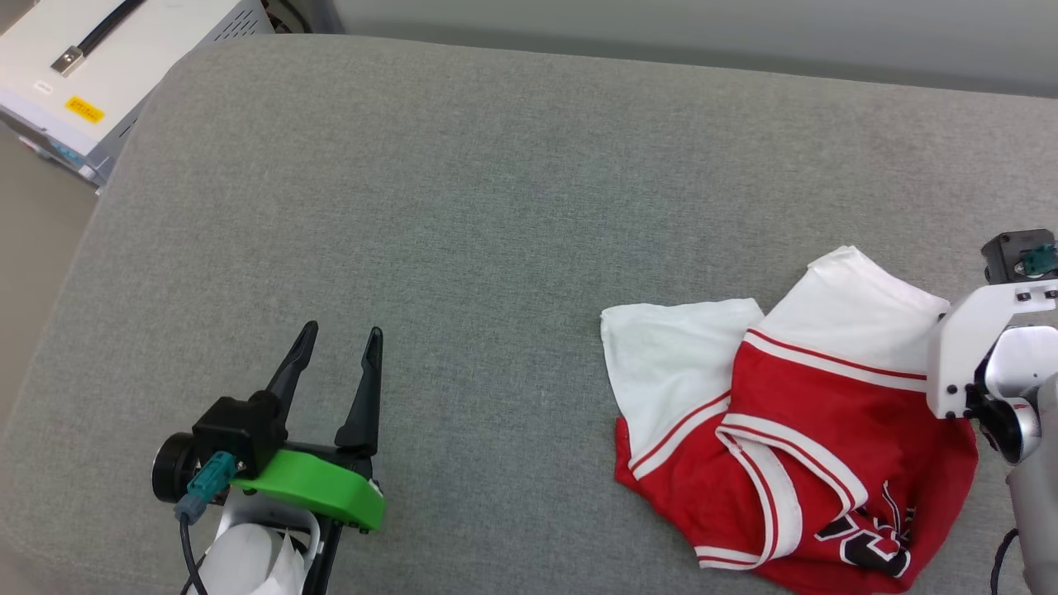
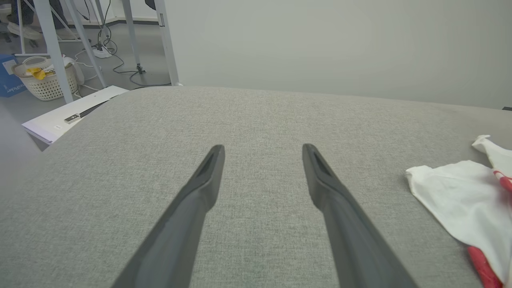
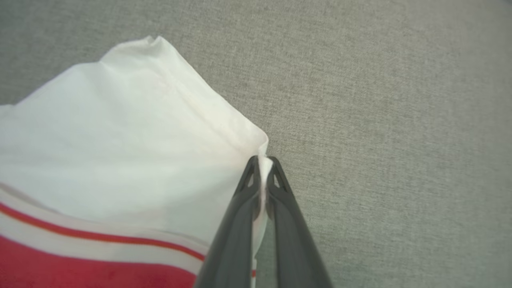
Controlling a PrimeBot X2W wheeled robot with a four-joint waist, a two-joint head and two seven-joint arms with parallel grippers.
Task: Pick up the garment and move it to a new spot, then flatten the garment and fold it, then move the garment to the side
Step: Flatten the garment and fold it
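R gripper (image 3: 264, 160): fingers nearly together, pinching a thin white edge of the garment (image 3: 120, 140) right at the tips, w/ cloth running down betw. the two fingers. Left of those fingers in the R wrist view the white sleeve fans out; lower, by the finger bases, are white trim w/ a red stripe and then the red body. In the head view the R fingers are hidden behind the white wrist bracket (image 1: 963, 355), which sits over the garment's right edge. The garment lies crumpled on the grey surface (image 1: 496, 207): two white sleeves on the far side, red body nearer, black white-edged lettering at the near end. L gripper (image 1: 343, 330): fingers spread wide, nothing betw. them, pointing away over bare surface; the tips are well above it. A green part (image 1: 322, 487) wraps its wrist, w/ a teal connector beside it. The garment is well off to the right of the L gripper, apart from it; in the L wrist view one white sleeve shows at the far right. Past the L fingertips the surface runs to its far edge, then a pale wall (image 2: 340, 40). Up-left of them, beyond the surface corner, is a white box (image 1: 99, 58) w/ a yellow label and a black strap handle on top. Farther off are metal legs (image 2: 52, 48), a white basket (image 2: 44, 82) and floor cables.
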